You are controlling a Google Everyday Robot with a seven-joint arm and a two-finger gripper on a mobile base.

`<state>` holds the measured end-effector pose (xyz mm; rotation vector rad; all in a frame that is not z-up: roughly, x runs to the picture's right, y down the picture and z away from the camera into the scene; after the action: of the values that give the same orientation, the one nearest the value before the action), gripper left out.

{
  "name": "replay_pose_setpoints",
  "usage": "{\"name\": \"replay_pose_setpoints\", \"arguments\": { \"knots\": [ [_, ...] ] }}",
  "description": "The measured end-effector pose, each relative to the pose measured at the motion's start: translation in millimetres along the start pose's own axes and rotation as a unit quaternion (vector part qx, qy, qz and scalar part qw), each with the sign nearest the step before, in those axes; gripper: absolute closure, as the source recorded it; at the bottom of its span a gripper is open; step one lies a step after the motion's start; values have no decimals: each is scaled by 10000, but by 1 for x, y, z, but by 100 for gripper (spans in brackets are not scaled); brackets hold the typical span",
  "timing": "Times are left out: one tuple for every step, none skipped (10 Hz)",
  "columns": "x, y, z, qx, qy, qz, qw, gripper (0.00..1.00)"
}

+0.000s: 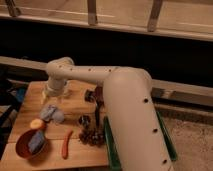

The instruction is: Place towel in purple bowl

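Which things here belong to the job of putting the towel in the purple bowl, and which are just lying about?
Job: towel; purple bowl, mostly behind the arm; claw, close by the towel.
Lying about: red bowl, orange fruit, carrot-like stick, green tray.
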<state>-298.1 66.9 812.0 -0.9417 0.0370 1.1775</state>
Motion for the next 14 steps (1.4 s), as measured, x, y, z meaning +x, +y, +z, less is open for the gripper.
{"name": "replay_pose_setpoints", "arguments": {
  "knots": [
    [1,-2,9,19,61,10,10000,39],
    [-1,-1,22,96,165,-27,9998,39],
    [-2,1,32,169,258,-78,9995,39],
    [-3,2,43,221,348,-116,9991,39],
    [-4,-3,51,266,414,-113,9987,39],
    [-5,-7,58,285,469,-89,9985,39],
    [-6,-6,65,288,519,-95,9982,39],
    [-7,-4,76,294,590,-119,9978,39],
    [-8,-3,83,296,651,-129,9974,41],
    [-8,-3,88,317,715,-135,9968,47],
    [-8,-2,92,308,747,-164,9966,56],
    [-7,1,95,302,780,-214,9963,68],
    [-7,2,96,302,797,-241,9961,78],
    [-6,2,95,290,786,-252,9962,86]
  ]
}}
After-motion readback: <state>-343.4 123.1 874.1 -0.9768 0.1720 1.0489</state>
